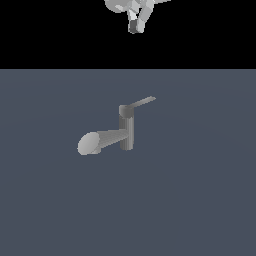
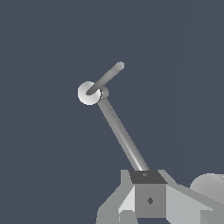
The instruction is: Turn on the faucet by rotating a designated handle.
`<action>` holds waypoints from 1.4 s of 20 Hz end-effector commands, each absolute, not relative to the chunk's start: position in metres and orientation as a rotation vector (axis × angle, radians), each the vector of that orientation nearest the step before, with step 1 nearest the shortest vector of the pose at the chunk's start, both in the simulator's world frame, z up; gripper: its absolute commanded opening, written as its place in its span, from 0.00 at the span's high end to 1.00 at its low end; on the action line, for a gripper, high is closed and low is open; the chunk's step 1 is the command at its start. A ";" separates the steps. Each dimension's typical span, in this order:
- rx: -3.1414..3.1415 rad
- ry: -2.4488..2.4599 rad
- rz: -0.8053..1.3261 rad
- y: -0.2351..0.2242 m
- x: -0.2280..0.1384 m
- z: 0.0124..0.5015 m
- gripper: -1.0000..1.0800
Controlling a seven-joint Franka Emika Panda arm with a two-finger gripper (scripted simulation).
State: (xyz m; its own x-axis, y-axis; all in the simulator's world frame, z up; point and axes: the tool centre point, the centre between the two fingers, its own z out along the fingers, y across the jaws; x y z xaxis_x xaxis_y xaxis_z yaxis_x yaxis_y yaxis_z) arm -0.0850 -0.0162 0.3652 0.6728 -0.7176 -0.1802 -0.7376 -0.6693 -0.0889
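Grey faucet (image 1: 126,131) alone; hand (image 1: 134,26) far above.

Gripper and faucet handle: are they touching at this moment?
Apart. In the exterior view the gripper hangs high against the black background, with a wide stretch of open space between it and the handle atop the faucet.

My views are dim, flat renders, coarse and slightly soft-edged. Light catches the faucet (image 1: 126,131) brightest on its pale spout end, with no cast shadow beneath it and no glare.
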 end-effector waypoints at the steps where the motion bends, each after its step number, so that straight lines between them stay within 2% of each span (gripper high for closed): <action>1: -2.679 1.311 0.202 -0.019 -0.071 0.351 1.00; 17: -2.303 2.019 0.159 -0.050 0.005 0.250 1.00; 28: -2.053 2.357 0.047 -0.074 0.035 0.196 1.00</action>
